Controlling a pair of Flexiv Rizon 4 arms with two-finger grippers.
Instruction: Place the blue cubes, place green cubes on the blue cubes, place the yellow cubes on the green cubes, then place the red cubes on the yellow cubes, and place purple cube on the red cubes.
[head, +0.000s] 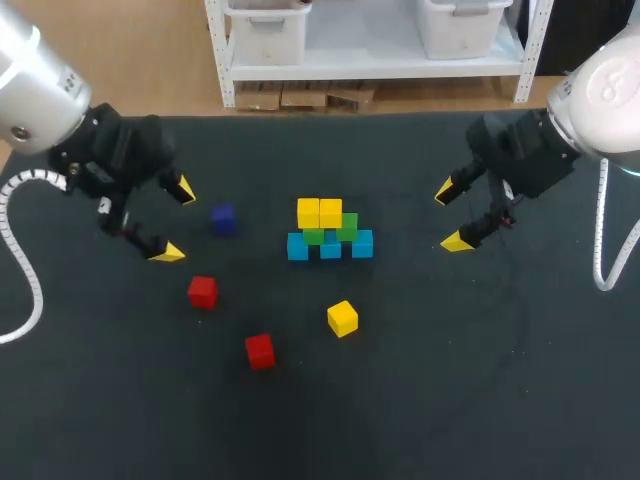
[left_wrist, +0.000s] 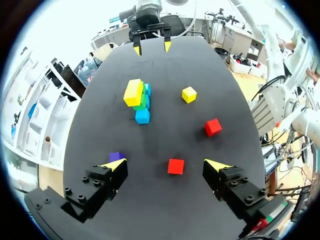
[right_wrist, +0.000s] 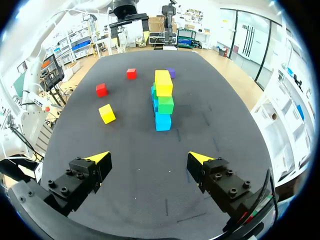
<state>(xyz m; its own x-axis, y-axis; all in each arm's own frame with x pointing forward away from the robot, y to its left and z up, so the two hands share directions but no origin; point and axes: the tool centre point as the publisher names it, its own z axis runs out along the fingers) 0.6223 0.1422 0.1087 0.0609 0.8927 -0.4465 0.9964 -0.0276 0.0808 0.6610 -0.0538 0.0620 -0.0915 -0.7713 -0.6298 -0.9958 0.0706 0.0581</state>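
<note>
A pyramid stands mid-table: three blue cubes at the bottom, two green cubes on them, two yellow cubes on top. A third yellow cube lies loose in front. Two red cubes and a purple cube lie to the left. My left gripper hangs open just left of the purple cube, holding nothing; a red cube lies below and ahead of it. My right gripper hangs open and empty right of the pyramid.
The black table carries only the cubes. The loose yellow cube sits in front of the pyramid, and the red cubes sit to the front left of it. Open cloth spreads along the front and at the right.
</note>
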